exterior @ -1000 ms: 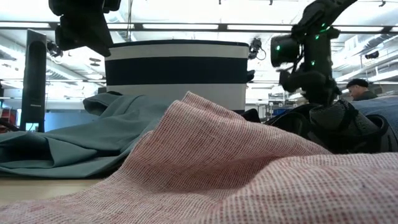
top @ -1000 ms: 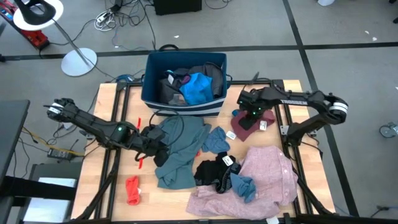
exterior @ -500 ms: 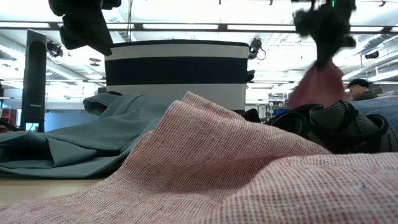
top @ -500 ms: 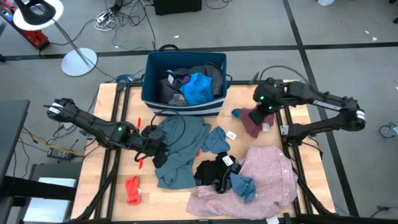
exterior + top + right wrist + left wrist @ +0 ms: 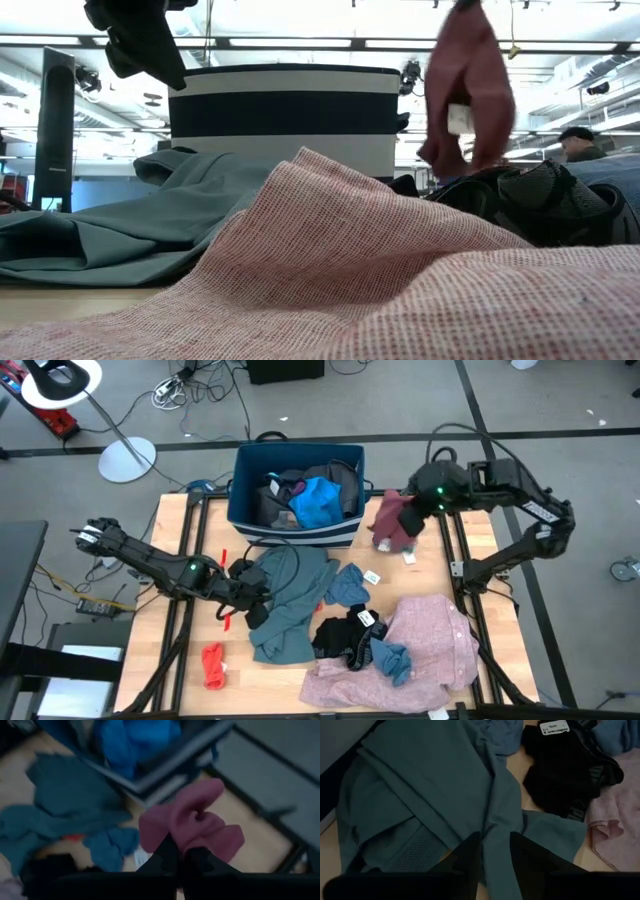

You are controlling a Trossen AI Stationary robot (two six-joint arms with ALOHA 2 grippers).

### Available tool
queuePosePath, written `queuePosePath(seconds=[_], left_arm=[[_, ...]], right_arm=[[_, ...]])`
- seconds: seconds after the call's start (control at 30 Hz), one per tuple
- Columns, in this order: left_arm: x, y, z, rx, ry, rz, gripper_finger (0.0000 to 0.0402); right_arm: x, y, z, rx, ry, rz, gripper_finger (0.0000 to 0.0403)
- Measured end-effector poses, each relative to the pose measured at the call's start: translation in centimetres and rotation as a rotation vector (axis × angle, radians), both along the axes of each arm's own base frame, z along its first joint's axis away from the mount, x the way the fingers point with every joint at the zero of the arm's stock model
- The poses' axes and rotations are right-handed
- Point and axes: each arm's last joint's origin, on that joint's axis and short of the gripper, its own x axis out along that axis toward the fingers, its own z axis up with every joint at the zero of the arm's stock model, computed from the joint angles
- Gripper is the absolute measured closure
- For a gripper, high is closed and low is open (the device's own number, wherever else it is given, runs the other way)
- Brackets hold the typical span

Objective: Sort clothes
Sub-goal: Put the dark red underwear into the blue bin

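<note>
right gripper [image 5: 418,508] is pinched tight on the maroon garment [image 5: 393,520], holding it in the air just beside the right-hand wall of the dark blue bin [image 5: 243,518], which has white stripes; in the low view the cloth hangs free with a white tag showing on it, and in the right wrist view it bunches up between that arm's two dark fingers [image 5: 167,854]. left gripper [image 5: 257,600] hovers well above the left part of the teal-grey garment [image 5: 290,595], which is spread in front of the bin; its fingers [image 5: 465,857] stand a little apart with nothing between them. inside the bin lie a bright blue piece [image 5: 318,502] and some dark grey cloth [image 5: 338,482]. on the table [image 5: 180,660], a small blue piece [image 5: 348,586] lies just right of the teal-grey garment, a black piece [image 5: 345,636] sits below it with its edge on the large pink shirt [image 5: 425,650], and another small blue-grey piece [image 5: 392,658] rests on the shirt. a small red piece [image 5: 213,665] lies apart near the front left. a white lamp base [image 5: 127,459] stands on the floor beyond the table.
</note>
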Motion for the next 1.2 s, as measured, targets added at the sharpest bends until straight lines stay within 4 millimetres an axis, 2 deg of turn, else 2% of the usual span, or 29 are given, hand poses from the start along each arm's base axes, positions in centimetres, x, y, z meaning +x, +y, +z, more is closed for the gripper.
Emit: queuePosePath(seconds=[0.27,0.37,0.77,1.2], left_arm=[[-0.1,-0.1,-0.1,-0.030,0.023,-0.026,0.0291],[-0.3,0.0,-0.2,-0.011,0.046,-0.043,0.0291],[-1.2,1.2,0.8,0.073,0.040,-0.111,0.0291],[-2.9,3.2,1.7,0.169,0.079,-0.189,0.0291]], right_arm=[[4.4,-0.6,4.8,-0.111,-0.141,0.083,0.0403],[6.6,-1.0,5.6,-0.167,-0.239,0.113,0.0403],[14.1,-3.7,6.1,-0.259,-0.597,0.156,0.0403],[19.5,-7.4,3.3,-0.292,-0.668,0.085,0.0403]])
